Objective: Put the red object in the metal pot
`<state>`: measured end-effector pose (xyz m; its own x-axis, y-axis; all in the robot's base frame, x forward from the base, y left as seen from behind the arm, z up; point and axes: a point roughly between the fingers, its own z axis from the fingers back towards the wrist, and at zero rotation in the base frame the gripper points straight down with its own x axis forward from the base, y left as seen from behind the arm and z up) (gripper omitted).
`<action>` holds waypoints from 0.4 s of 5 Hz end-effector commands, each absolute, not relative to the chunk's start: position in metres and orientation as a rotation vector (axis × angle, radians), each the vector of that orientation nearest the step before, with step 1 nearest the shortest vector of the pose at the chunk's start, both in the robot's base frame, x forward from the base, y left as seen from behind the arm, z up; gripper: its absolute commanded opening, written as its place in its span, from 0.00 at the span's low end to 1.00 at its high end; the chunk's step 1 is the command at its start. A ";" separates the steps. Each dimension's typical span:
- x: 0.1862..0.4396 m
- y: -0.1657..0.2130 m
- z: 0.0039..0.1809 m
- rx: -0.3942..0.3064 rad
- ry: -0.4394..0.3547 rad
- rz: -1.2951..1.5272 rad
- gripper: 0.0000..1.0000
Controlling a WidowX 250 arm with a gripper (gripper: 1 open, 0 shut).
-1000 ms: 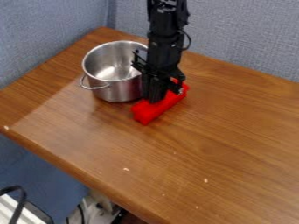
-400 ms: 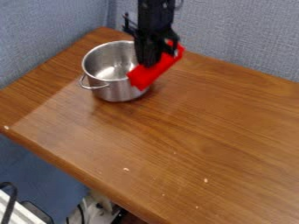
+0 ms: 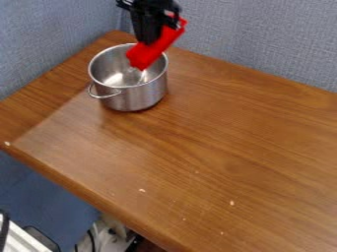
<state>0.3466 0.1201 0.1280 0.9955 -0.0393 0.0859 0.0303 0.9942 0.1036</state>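
Holding the red object (image 3: 154, 46) clamped in the gripper (image 3: 158, 24), centre it over the metal pot (image 3: 126, 77), lower, then release.

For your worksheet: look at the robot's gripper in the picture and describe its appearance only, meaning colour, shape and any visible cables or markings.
Only the lowest part of the arm shows at the top edge of the picture. The gripper is black or very dark, a compact, blocky piece with short dark fingers. No cables, markings or labels can be made out; the picture is too small and blurred for finer detail.
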 end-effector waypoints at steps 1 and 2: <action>0.344 0.146 0.146 0.122 -0.139 0.018 0.00; 0.338 0.131 0.149 0.112 -0.145 -0.024 0.00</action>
<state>0.3369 0.1325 0.1202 0.9977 -0.0243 0.0637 0.0190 0.9964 0.0821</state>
